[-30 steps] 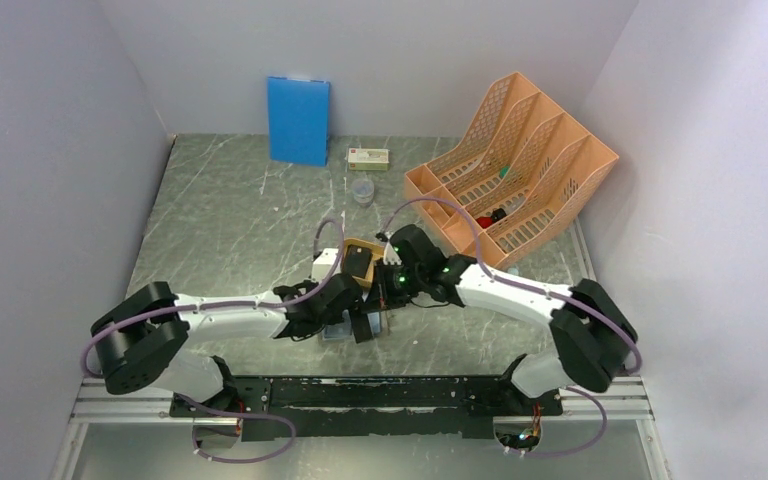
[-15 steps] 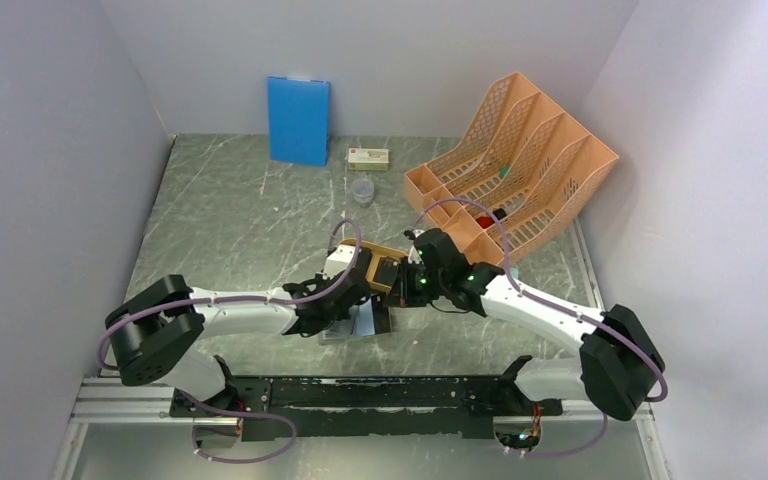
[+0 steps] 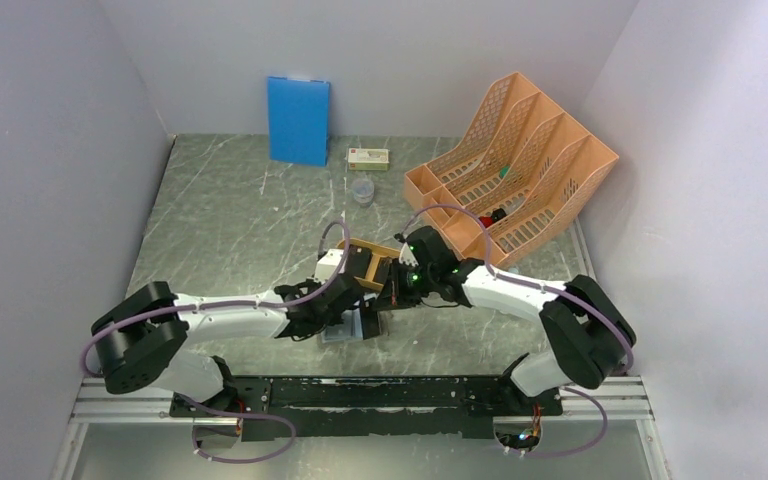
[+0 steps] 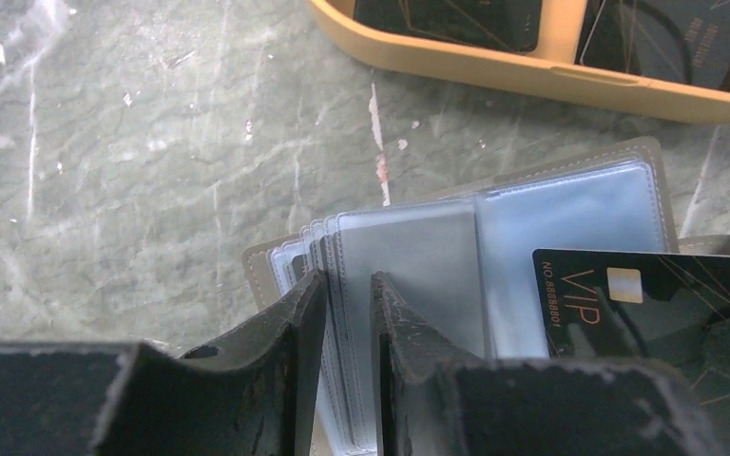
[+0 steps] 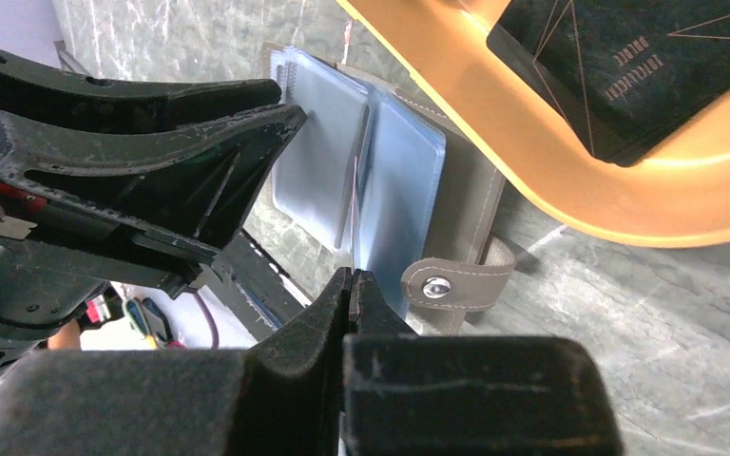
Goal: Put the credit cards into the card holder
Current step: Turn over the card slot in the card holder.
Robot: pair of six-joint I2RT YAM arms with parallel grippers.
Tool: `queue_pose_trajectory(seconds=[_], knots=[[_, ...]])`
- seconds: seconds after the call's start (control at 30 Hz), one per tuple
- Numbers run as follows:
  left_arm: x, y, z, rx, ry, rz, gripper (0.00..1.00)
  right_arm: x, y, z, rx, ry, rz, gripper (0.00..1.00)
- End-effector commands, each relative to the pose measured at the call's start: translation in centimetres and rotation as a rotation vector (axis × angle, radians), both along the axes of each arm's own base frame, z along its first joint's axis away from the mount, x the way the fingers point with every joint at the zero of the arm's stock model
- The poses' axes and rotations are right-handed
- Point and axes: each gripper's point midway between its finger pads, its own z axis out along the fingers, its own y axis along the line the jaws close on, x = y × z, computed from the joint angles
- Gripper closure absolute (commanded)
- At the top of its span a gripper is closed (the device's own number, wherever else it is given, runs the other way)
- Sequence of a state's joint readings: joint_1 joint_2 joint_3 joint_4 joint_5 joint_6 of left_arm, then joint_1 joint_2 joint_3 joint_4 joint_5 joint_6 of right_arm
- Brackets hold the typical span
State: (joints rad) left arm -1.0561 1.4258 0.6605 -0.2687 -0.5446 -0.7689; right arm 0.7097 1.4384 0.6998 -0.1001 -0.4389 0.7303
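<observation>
The card holder (image 4: 551,218) lies open on the table (image 4: 133,171), in the lower middle of the left wrist view, just below the rim of the yellow tray (image 4: 494,71). Its clear sleeves fan out from the spine, and its strap (image 5: 447,283) with the round stud pokes out low in the right wrist view.

The left gripper (image 4: 347,285) comes in from the bottom edge of its own view. Its fingers are narrow, resting slightly apart on top of the left-hand sleeves, so it seems to be pinning the holder and keeping it open at one page.

The right gripper (image 5: 352,280) is closed tight on one black card (image 4: 627,304), the one marked VIP. In the left wrist view the card shows at the lower right, its free edge over the right-hand sleeve. In the right wrist view it is seen edge-on, as a thin line running toward the fold.

The other cards (image 5: 627,66) lie in the tray at the top right, not yet moved.

The step in hand looks like sliding this card into a sleeve. I cannot tell whether its edge has entered a pocket or only lies on top. The next move calls for lining the card's edge up with the sleeve mouth and pushing it in flat while the left gripper keeps the holder from sliding.
</observation>
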Motion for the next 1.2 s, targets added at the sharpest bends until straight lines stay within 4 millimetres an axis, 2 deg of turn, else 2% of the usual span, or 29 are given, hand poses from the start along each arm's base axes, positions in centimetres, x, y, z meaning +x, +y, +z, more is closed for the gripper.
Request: queue_pose_trajectory(seconds=[0.0,0.47,0.73,0.9,1.17], knots=[[-1.3,2.1,-0.5,0.044,0.036,0.031,0.71,0.0,1.1,0.2,0.062,0.042,0.013,1.00],[-1.7,4.6,1.1,0.011,-0.003,0.139,0.68,0.1,2.3,-0.5,0.104,0.097,0.032,1.00],[-2.7,6.8,-1.0,0.067,0.034,0.232,0.67,-0.1,2.6,-1.0,0.109,0.119,0.048,1.00],[-3.3,6.8,-2.2,0.061,0.066,0.227,0.68,-0.1,2.6,-1.2,0.111,0.128,0.047,1.00],[-3.4,6.3,-2.9,0.061,0.087,0.204,0.72,-0.2,2.9,-1.6,0.141,0.156,0.055,1.00]])
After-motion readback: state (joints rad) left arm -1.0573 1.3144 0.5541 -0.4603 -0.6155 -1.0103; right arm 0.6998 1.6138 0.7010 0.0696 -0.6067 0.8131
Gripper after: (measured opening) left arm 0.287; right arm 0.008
